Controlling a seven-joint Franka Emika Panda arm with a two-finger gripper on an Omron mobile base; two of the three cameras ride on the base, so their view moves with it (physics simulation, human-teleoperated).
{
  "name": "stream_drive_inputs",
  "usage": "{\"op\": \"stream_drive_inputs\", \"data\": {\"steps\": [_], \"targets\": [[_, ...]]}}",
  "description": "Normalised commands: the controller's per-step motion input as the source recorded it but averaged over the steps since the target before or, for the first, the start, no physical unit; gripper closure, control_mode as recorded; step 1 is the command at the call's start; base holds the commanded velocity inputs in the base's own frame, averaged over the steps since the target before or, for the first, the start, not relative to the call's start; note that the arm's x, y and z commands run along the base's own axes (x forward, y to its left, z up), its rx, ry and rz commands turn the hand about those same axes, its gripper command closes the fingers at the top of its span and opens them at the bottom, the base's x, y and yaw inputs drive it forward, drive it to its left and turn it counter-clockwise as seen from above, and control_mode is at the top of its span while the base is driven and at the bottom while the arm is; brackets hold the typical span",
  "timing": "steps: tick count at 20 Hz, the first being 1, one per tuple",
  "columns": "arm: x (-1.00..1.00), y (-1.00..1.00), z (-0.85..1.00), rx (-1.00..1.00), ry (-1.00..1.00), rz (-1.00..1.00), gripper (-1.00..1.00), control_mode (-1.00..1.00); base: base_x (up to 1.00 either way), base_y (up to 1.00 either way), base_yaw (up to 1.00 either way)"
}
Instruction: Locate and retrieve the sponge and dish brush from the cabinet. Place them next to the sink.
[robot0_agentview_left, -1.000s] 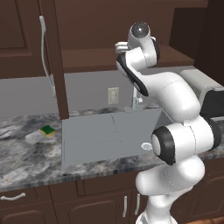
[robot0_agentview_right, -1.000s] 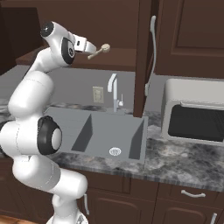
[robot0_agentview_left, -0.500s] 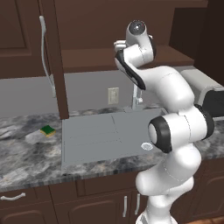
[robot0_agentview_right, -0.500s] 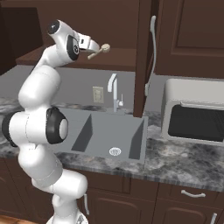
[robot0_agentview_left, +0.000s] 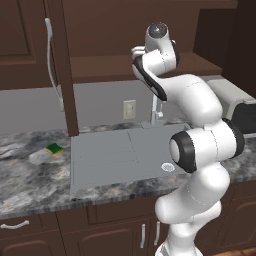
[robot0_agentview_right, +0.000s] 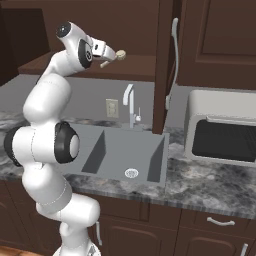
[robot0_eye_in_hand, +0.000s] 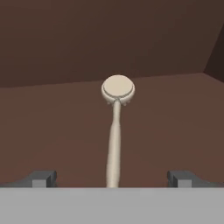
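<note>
The brush (robot0_eye_in_hand: 115, 131) handle's near end is cut off at the bottom of the hand view, between the finger tips (robot0_eye_in_hand: 43, 178), so any contact there is hidden, while in the left base view the arm (robot0_agentview_left: 190, 100) covers much of the faucet (robot0_agentview_left: 156, 111).

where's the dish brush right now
The dish brush lies on the cabinet shelf above the sink, handle pointing between the open jaws in the hand view.
</note>
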Motion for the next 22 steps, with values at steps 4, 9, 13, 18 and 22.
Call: {"op": "stream_drive_inputs", "data": {"steps": [4, 9, 13, 18, 22], "targets": [[0.02, -0.06, -0.07, 0.0, 0.02, 0.0, -1.0, -1.0, 0.0, 0.0, 0.0], [0.04, -0.06, -0.15, 0.0, 0.01, 0.0, -1.0, -1.0, 0.0, 0.0, 0.0], [0.12, -0.02, -0.2, 0.0, 0.0, 0.0, -1.0, -1.0, 0.0, 0.0, 0.0], [0.2, -0.01, -0.19, -0.03, 0.0, 0.0, -1.0, -1.0, 0.0, 0.0, 0.0], [0.18, -0.01, -0.15, -0.01, 0.0, 0.0, -1.0, -1.0, 0.0, 0.0, 0.0]]}}
